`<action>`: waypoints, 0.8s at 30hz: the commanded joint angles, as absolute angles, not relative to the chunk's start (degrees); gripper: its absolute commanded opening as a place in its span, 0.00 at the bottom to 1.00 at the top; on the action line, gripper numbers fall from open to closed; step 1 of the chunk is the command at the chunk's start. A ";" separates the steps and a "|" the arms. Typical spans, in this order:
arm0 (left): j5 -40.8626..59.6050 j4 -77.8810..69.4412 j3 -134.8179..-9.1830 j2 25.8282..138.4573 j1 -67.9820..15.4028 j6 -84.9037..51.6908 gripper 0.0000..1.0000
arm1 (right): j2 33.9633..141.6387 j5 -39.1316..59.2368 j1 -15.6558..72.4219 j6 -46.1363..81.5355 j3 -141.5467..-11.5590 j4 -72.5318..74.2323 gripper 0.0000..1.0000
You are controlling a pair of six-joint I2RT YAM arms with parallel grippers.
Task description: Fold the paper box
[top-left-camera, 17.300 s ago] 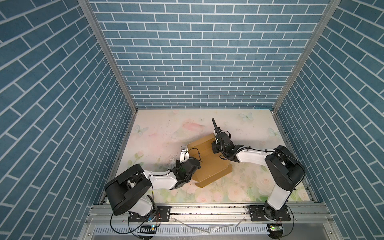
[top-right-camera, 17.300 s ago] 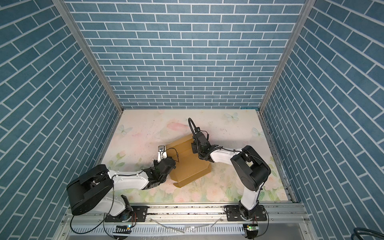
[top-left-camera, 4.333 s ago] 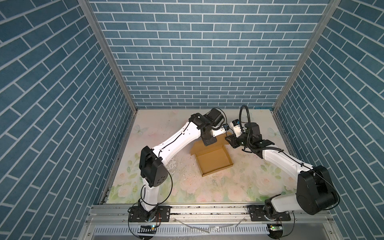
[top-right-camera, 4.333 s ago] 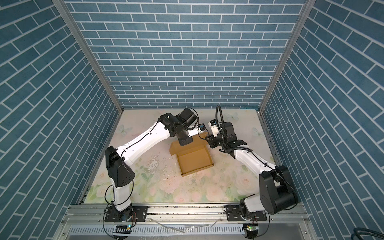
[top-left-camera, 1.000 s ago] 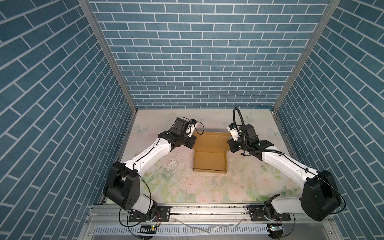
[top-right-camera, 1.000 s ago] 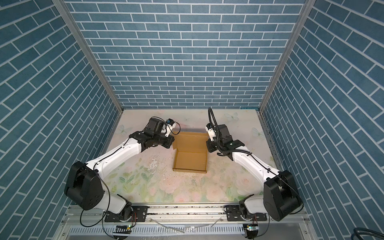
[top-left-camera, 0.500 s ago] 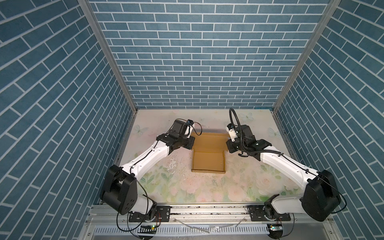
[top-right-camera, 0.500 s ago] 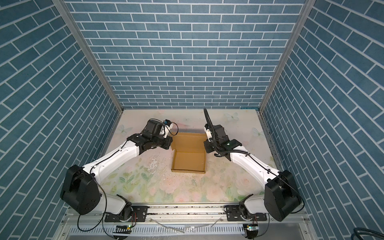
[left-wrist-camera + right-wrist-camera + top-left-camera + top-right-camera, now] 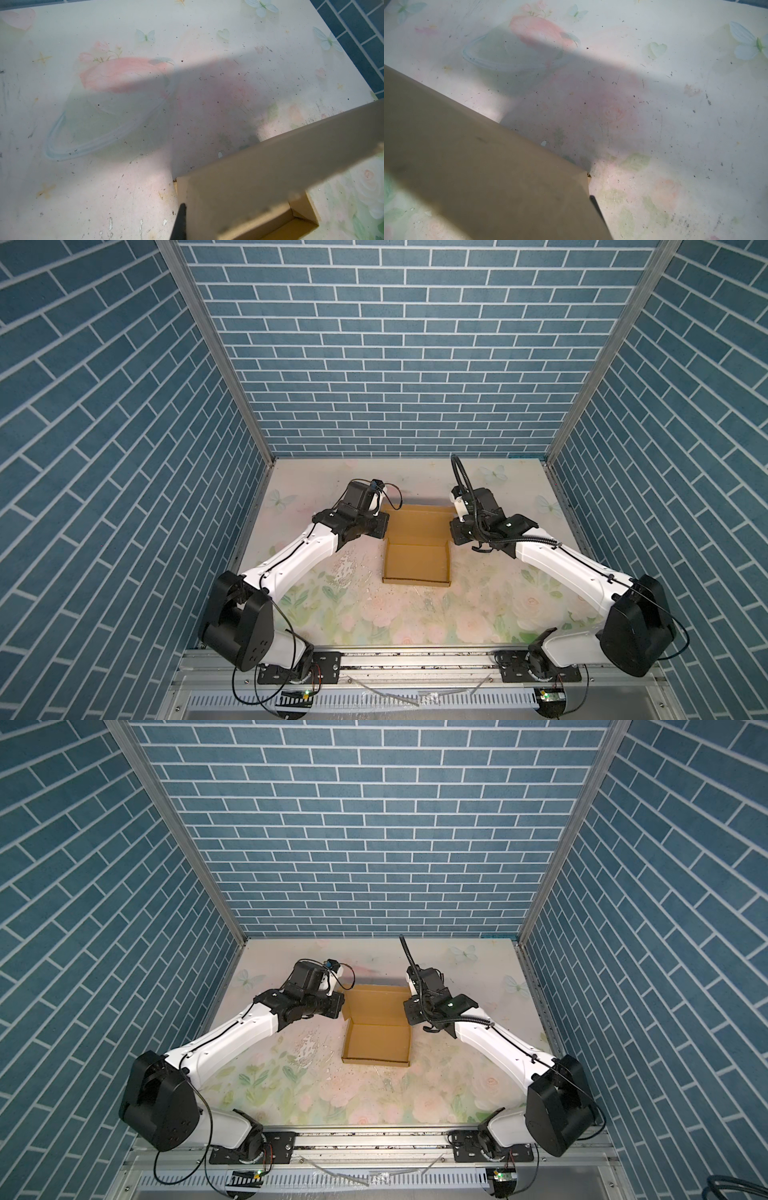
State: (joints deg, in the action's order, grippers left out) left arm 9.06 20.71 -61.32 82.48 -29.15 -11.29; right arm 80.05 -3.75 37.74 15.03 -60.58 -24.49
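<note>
While I hold its lid (image 9: 417, 521), box: paper box (image 9: 417, 560) mid-frame, walls up
My left gripper (image 9: 384, 526): pinching lid's left edge
My right gripper (image 9: 453, 529): pinching right edge
Remaining: close lid, I judge

The paper box (image 9: 417, 564) is plain brown corrugated cardboard with no print. It is folded into a shallow, open, roughly square tray with low walls standing on all four sides. It sits flat on the table (image 9: 415, 622), about midway across it and a little nearer the table's back edge than its front rail, as both top views show (image 9: 376, 1040). The tray's sides run square to the table's edges. The lid (image 9: 417, 524) is one broad panel joined along the wall nearest the table's back edge. It is raised off the table and open, so the inside is bare. In the left wrist view a narrow side flap is bent along the lid's (image 9: 270, 176) edge. In the right wrist view, the lid's (image 9: 477, 166) corner is slightly creased.
</note>
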 commanded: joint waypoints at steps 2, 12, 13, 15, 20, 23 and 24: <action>6.96 19.44 -59.77 80.26 -30.25 -13.35 0.04 | 81.21 -7.12 38.87 18.14 -63.68 -27.10 0.13; 4.07 16.38 -57.51 78.08 -32.54 -15.53 0.03 | 81.64 -9.16 40.58 21.94 -64.20 -26.24 0.09; 3.89 16.14 -57.33 78.00 -32.65 -15.63 0.03 | 81.74 -9.14 40.76 22.18 -64.31 -26.19 0.10; 3.25 16.08 -57.30 77.82 -33.02 -15.79 0.03 | 81.74 -9.14 41.11 22.41 -64.55 -26.20 0.13; 2.19 15.92 -57.16 77.58 -33.79 -15.74 0.03 | 81.83 -9.56 41.69 23.02 -64.92 -26.41 0.14; 1.12 14.97 -56.53 77.01 -34.23 -16.25 0.03 | 81.91 -10.23 41.92 23.72 -64.41 -25.97 0.10; 0.96 14.64 -56.30 76.91 -34.35 -16.36 0.03 | 81.84 -10.47 42.05 23.89 -64.08 -25.56 0.10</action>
State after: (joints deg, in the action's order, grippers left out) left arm 1.74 16.88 -57.19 78.32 -33.54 -15.64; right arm 81.52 -9.28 41.28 21.74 -61.95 -25.54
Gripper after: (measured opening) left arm 0.049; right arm 0.102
